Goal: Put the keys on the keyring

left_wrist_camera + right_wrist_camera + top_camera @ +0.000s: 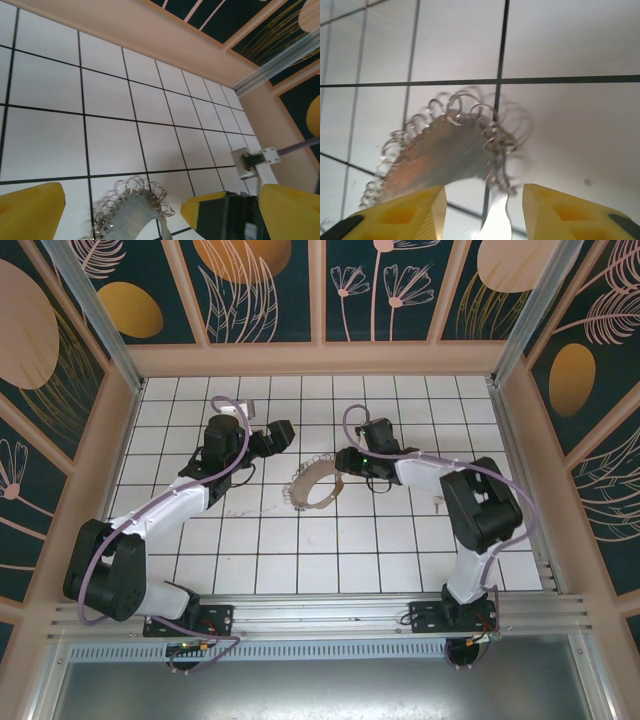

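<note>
The keyring lies as a pale arc fringed with small wire rings on the white tiled floor, mid-table. My right gripper sits at its right end. In the right wrist view the yellow fingers stand apart, and the keyring has its thin metal tail between them, touching neither. My left gripper hovers up-left of the hoop, wide open and empty. Its wrist view has the keyring low between its fingers. A tiny key lies on a tile beside my right forearm, left of its elbow.
Peach walls box in the tiled floor on three sides. An aluminium rail runs along the near edge by the arm bases. My right gripper's black body crowds the left wrist view's lower right.
</note>
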